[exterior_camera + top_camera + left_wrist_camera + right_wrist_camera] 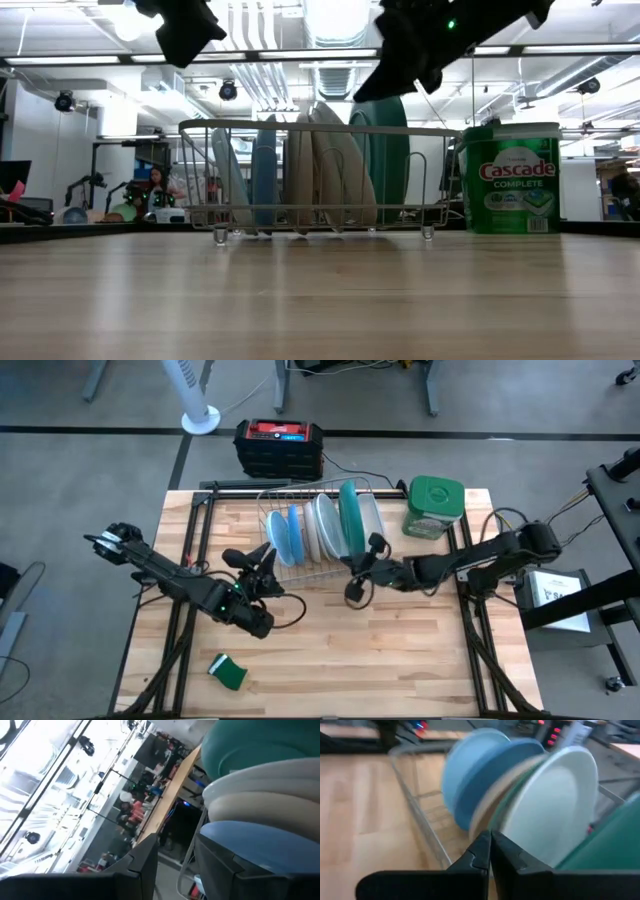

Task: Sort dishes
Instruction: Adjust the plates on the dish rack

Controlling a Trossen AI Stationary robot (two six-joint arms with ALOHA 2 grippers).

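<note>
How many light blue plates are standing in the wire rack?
2, side by side at the left end of the wire rack: outer one, its neighbour. More may be hidden behind other plates.

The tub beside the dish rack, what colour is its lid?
Green: the tub has a green lid, best seen in the high view looking down.

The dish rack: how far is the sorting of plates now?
Done: the blue plates, cream plates and teal-rimmed plate stand upright in the rack, grouped by colour. In hand: nothing; the right tool is shut and empty beside the rack, and the left tool is by the blue plates. Left: no plates lie on the table.
</note>
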